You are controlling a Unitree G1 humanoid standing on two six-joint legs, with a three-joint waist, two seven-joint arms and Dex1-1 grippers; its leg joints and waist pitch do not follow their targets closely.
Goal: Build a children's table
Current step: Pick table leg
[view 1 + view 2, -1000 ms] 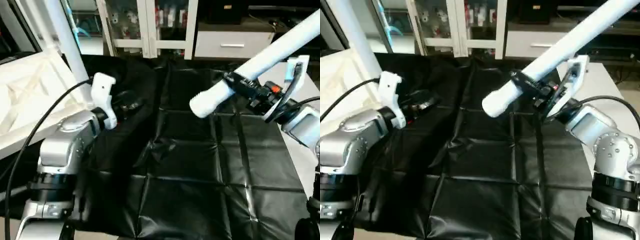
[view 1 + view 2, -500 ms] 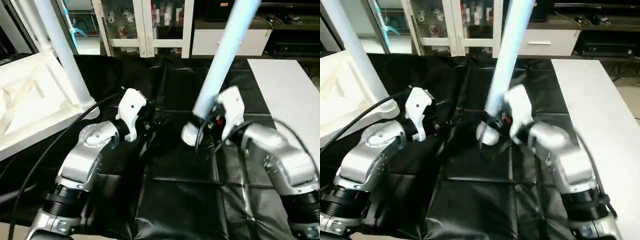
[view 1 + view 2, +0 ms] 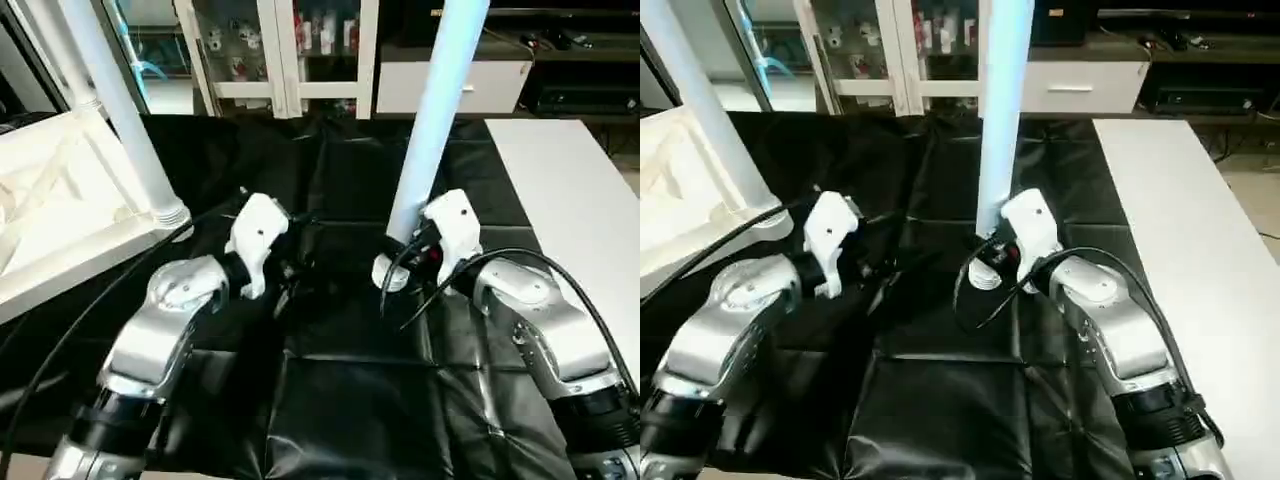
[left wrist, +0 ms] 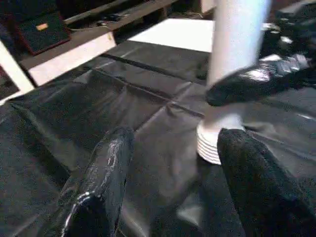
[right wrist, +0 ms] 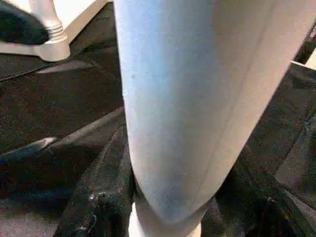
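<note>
My right gripper (image 3: pixel 412 256) is shut on a long white table leg (image 3: pixel 432 130) near its lower end. The leg stands nearly upright over the black cover, ribbed end (image 4: pixel 213 149) down, close to the cloth. In the right wrist view the leg (image 5: pixel 187 98) sits between my black fingers (image 5: pixel 98 202). My left gripper (image 4: pixel 175 138) is open just left of it, fingers (image 4: pixel 106 168) spread and holding nothing. The white tabletop (image 3: pixel 50 205) lies ribbed side up at far left, with another leg (image 3: pixel 115 110) standing in its corner socket (image 3: pixel 168 214).
A black cover (image 3: pixel 360 400) is spread over the work table. A bare white surface (image 3: pixel 570 190) runs along the right side. White cabinets with glass doors (image 3: pixel 290 50) stand behind the table. A black cable (image 3: pixel 60 330) loops along my left arm.
My right arm has swung the leg from a slant at the right to nearly upright at the table's middle. My left gripper has come in toward it. The camera has shifted too.
</note>
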